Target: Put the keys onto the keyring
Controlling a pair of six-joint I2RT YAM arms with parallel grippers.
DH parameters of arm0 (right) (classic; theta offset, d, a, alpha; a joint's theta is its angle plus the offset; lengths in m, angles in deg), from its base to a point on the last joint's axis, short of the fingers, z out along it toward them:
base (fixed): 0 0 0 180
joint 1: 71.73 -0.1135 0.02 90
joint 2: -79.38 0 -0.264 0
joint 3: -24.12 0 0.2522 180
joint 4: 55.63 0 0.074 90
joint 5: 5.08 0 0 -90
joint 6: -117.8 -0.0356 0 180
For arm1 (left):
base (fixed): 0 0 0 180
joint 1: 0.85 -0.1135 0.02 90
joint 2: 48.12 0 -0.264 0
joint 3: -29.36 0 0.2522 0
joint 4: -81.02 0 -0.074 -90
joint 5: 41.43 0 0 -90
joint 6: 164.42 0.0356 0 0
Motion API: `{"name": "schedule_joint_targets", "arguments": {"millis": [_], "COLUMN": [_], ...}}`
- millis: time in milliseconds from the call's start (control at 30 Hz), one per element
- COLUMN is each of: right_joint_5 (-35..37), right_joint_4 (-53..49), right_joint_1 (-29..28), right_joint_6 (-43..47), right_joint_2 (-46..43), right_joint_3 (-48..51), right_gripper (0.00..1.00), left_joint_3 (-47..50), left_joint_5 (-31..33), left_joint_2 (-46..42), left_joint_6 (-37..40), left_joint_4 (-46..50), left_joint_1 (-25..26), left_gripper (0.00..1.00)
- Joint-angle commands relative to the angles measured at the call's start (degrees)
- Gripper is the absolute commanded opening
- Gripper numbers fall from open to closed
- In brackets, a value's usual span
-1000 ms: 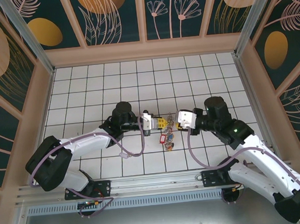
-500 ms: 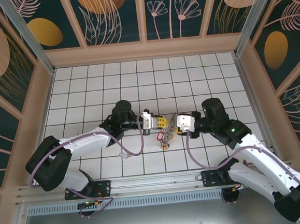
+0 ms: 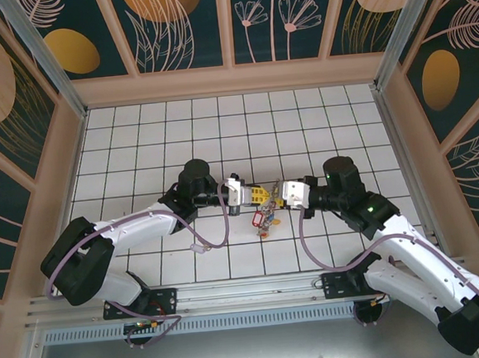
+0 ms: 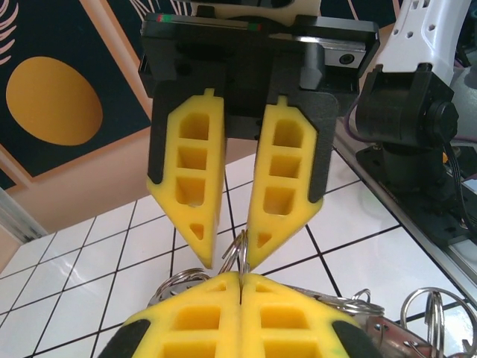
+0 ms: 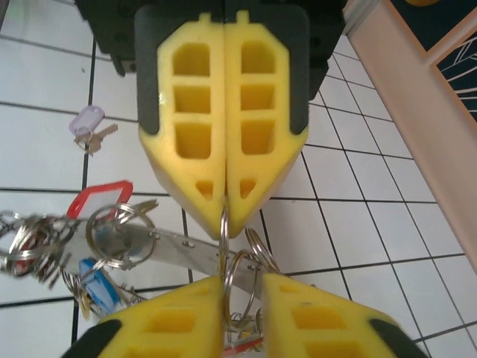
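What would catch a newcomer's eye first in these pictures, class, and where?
The two arms meet tip to tip at the middle of the white tiled table, left hand against right hand. Between them a thin metal ring is pinched in the left hand's shut yellow fingers. Close by is a bunch of keys with red and blue tags.

White tiled table [image 3: 137, 137], lilac-tagged key [image 5: 88, 125]

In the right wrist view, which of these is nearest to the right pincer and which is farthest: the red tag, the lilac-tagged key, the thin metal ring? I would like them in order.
1. The thin metal ring: at the tips of the right pincer, centre of the picture.
2. The red tag: on the bunch, left of the picture.
3. The lilac-tagged key: alone on the tiles, upper left.
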Motion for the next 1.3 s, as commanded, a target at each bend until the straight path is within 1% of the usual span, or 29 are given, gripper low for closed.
{"name": "schedule_joint_targets", "arguments": {"millis": [0,67,100,167,300,333,367,400,433,467,533,633,800,900,967,1133,1167,1267], "right_joint_5": [-2.4,-1.9,-1.5,-0.8,-1.3,-1.4,-1.6,-1.6,-1.6,-1.5,-1.1,-0.7,-0.7,-0.8,-1.9,-6.5,-7.6,-10.2], "right_joint_4": [2.6,2.3,1.9,1.2,0.7,0.8,0.9,0.9,0.9,0.8,0.2,-1.3,-1.7,-1.4,-0.8,5.2,7.0,12.7], "right_joint_1": [0.4,0.6,0.7,1.1,1.2,1.2,1.2,1.2,1.2,1.2,1.2,1.2,1.2,1.2,1.2,1.2,1.1,1.2], "right_joint_6": [-1.0,-0.7,-0.3,0.3,0.6,0.5,0.4,0.5,0.5,0.8,1.7,3.1,4.5,4.8,4.2,-0.3,-1.6,-5.9], "right_joint_2": [-0.7,-0.7,-0.7,-0.7,-1.0,-0.9,-0.9,-0.9,-0.9,-0.8,-0.6,-0.2,0.0,0.5,0.8,0.8,0.8,0.7], "right_joint_3": [1.1,0.9,0.6,0.2,-0.7,-0.9,-1.0,-1.2,-1.3,-1.7,-2.2,-3.5,-4.6,-4.9,-5.1,-3.6,-3.0,-1.3], "right_gripper": [0.09,0.01,0.00,0.00,0.00,0.00,0.00,0.00,0.00,0.00,0.00,0.00,0.00,0.00,0.00,0.00,0.00,0.00], "left_joint_3": [-2.0,-1.7,-1.4,-1.3,-2.1,-2.1,-2.4,-2.7,-3.2,-3.7,-4.1,-3.9,-6.0,-6.7,-6.6,-7.3,-8.1,-10.9], "left_joint_5": [-2.5,-2.4,-2.3,-2.1,0.1,0.9,1.5,1.8,1.8,1.7,1.7,3.6,4.3,4.1,4.5,6.0,6.0,3.3], "left_joint_2": [-0.4,-0.5,-0.7,-0.8,-0.4,-0.3,-0.4,-0.2,-0.3,-0.6,-1.5,-3.7,-5.4,-6.3,-6.9,-5.2,-4.3,-1.7], "left_joint_6": [-0.9,-0.9,-0.7,0.6,5.2,5.2,5.0,4.8,5.0,5.6,7.7,10.2,14.6,15.0,14.0,7.2,4.9,1.7], "left_joint_4": [-3.9,-4.0,-3.8,-2.3,4.6,5.2,5.6,6.2,7.3,8.6,10.6,14.0,24.5,27.7,27.4,22.0,21.0,21.3], "left_joint_1": [-0.3,-0.2,-0.2,-0.3,-0.2,-0.2,-0.2,-0.2,-0.2,-0.3,-0.2,-0.2,-0.2,-0.3,-0.4,-0.4,-0.5,-0.5], "left_gripper": [0.00,0.00,0.00,0.00,0.00,0.05,0.16,0.29,0.36,0.39,0.39,0.40,0.40,0.40,0.40,0.38,0.36,0.30]}}
